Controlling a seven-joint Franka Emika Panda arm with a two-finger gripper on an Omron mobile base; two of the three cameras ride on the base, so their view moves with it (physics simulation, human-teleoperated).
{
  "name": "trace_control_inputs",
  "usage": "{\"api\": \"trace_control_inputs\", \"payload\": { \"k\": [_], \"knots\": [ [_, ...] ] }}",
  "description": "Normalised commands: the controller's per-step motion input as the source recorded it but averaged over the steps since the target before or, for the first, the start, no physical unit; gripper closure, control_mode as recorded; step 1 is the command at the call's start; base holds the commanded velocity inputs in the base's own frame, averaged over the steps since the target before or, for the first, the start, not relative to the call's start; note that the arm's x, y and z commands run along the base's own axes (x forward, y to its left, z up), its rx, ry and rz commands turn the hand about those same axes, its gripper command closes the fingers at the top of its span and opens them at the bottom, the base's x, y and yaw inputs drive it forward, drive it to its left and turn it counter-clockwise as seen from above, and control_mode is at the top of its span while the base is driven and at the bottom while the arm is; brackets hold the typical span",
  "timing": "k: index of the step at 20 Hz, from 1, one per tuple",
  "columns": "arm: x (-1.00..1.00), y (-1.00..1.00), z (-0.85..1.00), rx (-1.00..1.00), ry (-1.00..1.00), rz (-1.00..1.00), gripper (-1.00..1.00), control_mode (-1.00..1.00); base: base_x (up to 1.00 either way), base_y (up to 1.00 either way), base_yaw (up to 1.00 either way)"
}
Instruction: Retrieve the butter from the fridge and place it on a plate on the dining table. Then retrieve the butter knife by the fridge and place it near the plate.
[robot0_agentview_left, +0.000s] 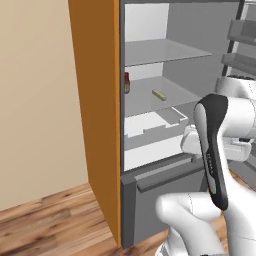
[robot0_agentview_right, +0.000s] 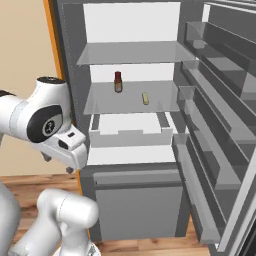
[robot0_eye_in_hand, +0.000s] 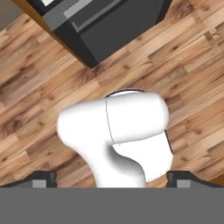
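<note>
The fridge (robot0_agentview_right: 135, 200) stands open, its white interior and glass shelves showing. The butter (robot0_agentview_right: 145, 98), a small pale-yellow stick, lies on the middle glass shelf; from the left base it (robot0_agentview_left: 159, 94) sits right of centre on that shelf. My gripper (robot0_eye_in_hand: 113, 180) points down at the wooden floor in front of the fridge, well below and in front of the butter. Its dark fingertips (robot0_eye_in_hand: 43, 179) stand far apart with nothing between them. The plate, the dining table and the butter knife are out of view.
A small brown bottle (robot0_agentview_right: 118, 81) with a red cap stands left of the butter on the same shelf. A white drawer (robot0_agentview_right: 131, 125) juts out below it. The open door's shelves (robot0_agentview_right: 215, 125) line the right. An orange cabinet panel (robot0_agentview_left: 97, 100) flanks the left.
</note>
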Motion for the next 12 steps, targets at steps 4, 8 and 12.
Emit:
{"api": "trace_control_inputs", "payload": {
  "k": [4, 8, 12],
  "knots": [
    [-0.08, 0.06, -0.12, -0.02, -0.03, 0.00, -1.00, -1.00, 0.00, 0.00, 0.00],
    [0.12, 0.00, -0.01, 0.00, -0.02, 0.02, -1.00, -1.00, 0.00, 0.00, 0.00],
    [0.12, 0.00, -0.01, 0.00, 0.00, 0.03, -1.00, 1.00, 0.62, -0.12, 0.15]
  ]
}}
